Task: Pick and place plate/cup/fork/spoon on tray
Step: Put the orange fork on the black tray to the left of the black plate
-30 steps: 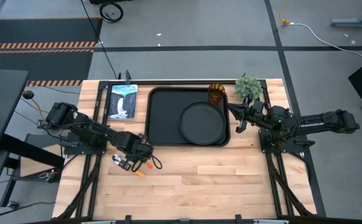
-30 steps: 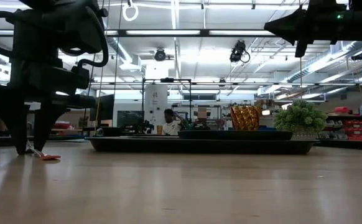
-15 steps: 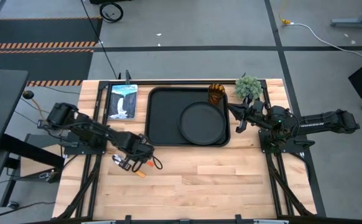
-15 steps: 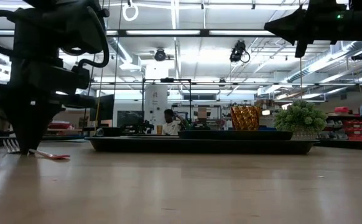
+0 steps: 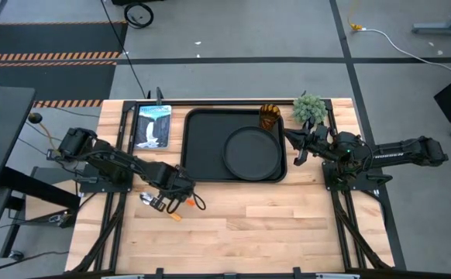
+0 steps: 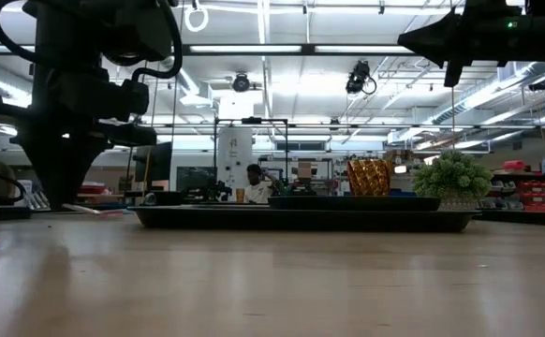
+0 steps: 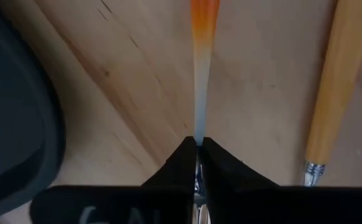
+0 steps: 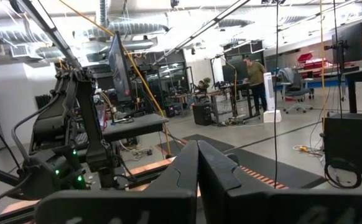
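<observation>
My left gripper [image 5: 180, 189] is shut on the fork [image 7: 203, 37], just near of the tray's near left corner and a little above the table. The spoon [image 7: 333, 74] lies flat on the wood beside it, with its orange-yellow handle end toward the near edge [image 5: 175, 215]. The black tray [image 5: 202, 147] holds the round plate [image 5: 250, 151] on its right half and the amber cup [image 5: 269, 116] in its far right corner. My right gripper [image 5: 291, 144] is shut and empty, well above the tray's right rim. My left gripper pinches the fork between its two fingers where the pale near end of the handle meets the metal [image 7: 198, 134]. The fingers point down from above and lie across the fork. The fork is lifted clear of the table, about level, with its orange handle [image 6: 99, 212] sticking out sideways.
A small potted plant [image 5: 309, 108] stands at the far right corner. A picture card [image 5: 153, 125] lies left of the tray. Bare wood [image 5: 272, 225] stretches along the table's near side.
My left gripper's fingers stood open astride the fork on the table, then shut on it. The gripper has since risen and shifted a little toward the tray, lifting the fork clear of the wood. The spoon has stayed where it was.
</observation>
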Controlling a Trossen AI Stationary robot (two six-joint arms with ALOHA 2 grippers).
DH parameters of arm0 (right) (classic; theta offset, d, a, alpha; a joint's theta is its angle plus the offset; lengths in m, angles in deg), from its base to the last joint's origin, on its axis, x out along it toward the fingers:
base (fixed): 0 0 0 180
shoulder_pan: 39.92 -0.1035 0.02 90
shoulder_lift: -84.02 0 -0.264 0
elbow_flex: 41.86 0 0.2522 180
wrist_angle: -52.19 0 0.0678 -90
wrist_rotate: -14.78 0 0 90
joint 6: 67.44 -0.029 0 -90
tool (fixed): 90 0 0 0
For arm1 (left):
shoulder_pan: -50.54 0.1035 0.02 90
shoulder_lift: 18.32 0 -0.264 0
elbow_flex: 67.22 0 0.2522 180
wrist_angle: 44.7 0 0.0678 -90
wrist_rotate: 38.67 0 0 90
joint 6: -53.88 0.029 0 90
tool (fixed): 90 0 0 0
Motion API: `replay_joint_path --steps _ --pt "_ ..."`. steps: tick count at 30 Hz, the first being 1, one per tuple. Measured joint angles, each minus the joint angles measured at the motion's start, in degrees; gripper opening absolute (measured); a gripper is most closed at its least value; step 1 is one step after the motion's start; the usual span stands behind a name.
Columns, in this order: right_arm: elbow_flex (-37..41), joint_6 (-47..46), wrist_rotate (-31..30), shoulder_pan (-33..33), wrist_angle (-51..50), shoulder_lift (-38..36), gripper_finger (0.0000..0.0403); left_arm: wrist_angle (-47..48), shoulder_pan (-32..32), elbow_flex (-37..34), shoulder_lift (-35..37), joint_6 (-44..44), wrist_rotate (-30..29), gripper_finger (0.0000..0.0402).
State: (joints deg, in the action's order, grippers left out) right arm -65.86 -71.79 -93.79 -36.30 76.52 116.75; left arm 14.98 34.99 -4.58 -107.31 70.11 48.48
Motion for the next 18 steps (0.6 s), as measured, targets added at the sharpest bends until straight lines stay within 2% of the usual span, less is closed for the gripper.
replay_joint_path --steps 18 --pt "0.0 0.0 0.0 0.0 0.0 0.0 0.0011 3.5 0.0 0.0 0.1 1.0 -2.1 0.002"
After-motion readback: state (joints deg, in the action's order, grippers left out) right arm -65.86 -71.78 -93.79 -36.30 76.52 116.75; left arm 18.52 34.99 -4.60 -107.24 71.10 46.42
